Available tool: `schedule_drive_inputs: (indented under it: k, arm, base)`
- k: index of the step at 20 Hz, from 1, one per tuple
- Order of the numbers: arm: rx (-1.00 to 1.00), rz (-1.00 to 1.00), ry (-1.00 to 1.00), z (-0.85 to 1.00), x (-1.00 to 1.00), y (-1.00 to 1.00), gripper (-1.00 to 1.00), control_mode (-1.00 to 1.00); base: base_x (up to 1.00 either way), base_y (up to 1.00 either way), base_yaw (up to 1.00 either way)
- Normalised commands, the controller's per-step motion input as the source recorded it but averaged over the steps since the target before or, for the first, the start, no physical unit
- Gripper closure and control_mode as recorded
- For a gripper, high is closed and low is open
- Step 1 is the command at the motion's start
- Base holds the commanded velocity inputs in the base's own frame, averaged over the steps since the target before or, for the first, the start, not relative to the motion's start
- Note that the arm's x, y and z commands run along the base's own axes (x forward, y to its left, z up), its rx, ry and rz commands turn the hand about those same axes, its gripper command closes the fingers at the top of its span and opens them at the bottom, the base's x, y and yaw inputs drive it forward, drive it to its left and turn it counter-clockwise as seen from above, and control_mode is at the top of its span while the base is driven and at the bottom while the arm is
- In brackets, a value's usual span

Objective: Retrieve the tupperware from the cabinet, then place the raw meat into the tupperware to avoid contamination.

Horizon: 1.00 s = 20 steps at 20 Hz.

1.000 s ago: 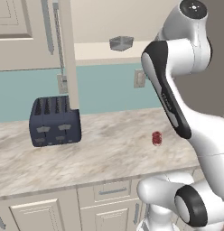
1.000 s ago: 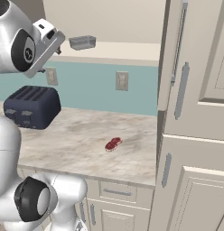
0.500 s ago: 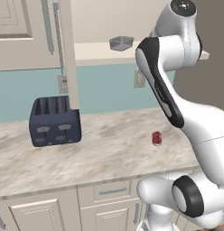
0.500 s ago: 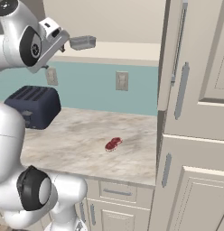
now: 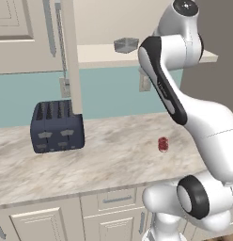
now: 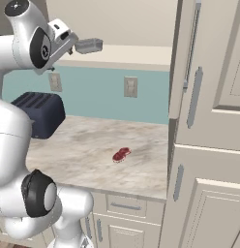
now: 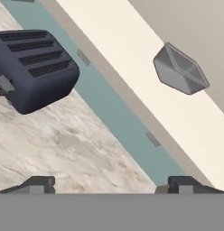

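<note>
I read the jaws as spread wide and empty; the gripper (image 7: 111,182) is raised to shelf height, short of the tupperware (image 7: 180,69). That grey container sits on the open cabinet (image 5: 113,49) shelf, apart from the fingers. Below, the raw meat (image 6: 121,154) lies on the marble counter (image 5: 113,155), well right of the dark blue toaster (image 5: 57,126).
</note>
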Motion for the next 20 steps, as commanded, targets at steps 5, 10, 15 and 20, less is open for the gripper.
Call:
schedule_drive_inputs:
  k: [5, 10, 15, 20]
  arm:
    - [0.05, -0.02, 0.00, 0.00, 0.20, 0.03, -1.00, -1.00]
    - [0.05, -0.01, 0.00, 0.00, 0.22, 0.05, -1.00, -1.00]
    - [0.05, -0.01, 0.00, 0.00, 0.19, 0.04, -1.00, -1.00]
    - [0.05, -0.01, -0.03, 0.00, 0.14, 0.03, -1.00, -1.00]
  base:
    - [0.00, 0.00, 0.00]
    - [0.00, 0.00, 0.00]
    - [0.00, 0.00, 0.00]
    - [0.00, 0.00, 0.00]
